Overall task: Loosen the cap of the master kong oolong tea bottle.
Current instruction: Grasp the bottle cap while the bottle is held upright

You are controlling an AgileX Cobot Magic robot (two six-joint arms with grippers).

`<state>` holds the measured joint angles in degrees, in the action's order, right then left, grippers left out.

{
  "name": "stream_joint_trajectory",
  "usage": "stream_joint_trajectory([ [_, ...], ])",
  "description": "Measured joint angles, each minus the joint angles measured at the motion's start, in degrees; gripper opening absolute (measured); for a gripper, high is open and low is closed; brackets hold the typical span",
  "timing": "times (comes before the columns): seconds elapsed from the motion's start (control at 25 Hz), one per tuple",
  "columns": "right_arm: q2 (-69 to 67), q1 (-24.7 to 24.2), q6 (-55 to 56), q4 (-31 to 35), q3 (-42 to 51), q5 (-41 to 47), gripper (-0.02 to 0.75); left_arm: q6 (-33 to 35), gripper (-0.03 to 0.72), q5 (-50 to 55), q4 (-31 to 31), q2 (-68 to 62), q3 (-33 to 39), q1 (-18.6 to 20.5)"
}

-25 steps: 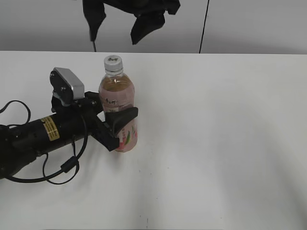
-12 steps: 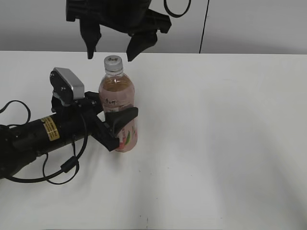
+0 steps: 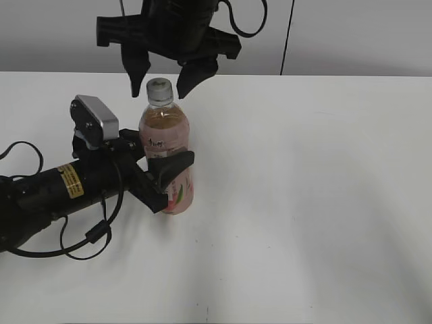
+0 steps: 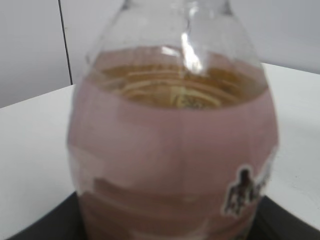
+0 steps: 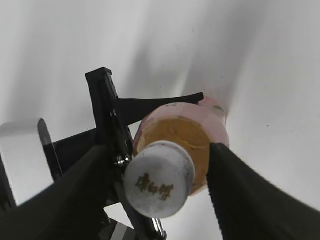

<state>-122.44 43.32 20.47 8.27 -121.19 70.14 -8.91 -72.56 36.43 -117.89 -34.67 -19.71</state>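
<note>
— What do you look like from outside?

— My left arm (image 3: 47,192) is a thick matte black tube with a small yellow sticker (image 3: 69,181) printed in black, too small to read. A silver-grey camera box (image 3: 96,118) with rounded corners sits on a black bracket above the wrist. Thin black cables (image 3: 81,236) loop loosely beside the arm.

— And the tools?

— My left tool (image 3: 164,177) is black, with flat angular fingers that taper to a wedge. My right tool (image 3: 162,79) is black too, with a broad crossbar and two pointed fingers; a black cable (image 3: 246,23) curls off its body. Up close, my right fingers (image 5: 240,190) are smooth dark slabs.
</note>
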Motion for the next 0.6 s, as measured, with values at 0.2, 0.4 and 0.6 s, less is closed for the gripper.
stream_joint_trajectory([
  [0.2, 0.0, 0.0, -0.3, 0.3, 0.4, 0.0, 0.414, 0.0, 0.385, 0.0, 0.0, 0.0, 0.0, 0.0],
  [0.4, 0.0, 0.0, -4.1, -0.1, 0.4, 0.1, 0.303, 0.0, 0.385, 0.0, 0.0, 0.0, 0.0, 0.0],
  [0.6, 0.0, 0.0, -18.4, 0.4, 0.4, 0.2, 0.292, 0.0, 0.385, 0.0, -0.2, 0.0, 0.0, 0.0],
])
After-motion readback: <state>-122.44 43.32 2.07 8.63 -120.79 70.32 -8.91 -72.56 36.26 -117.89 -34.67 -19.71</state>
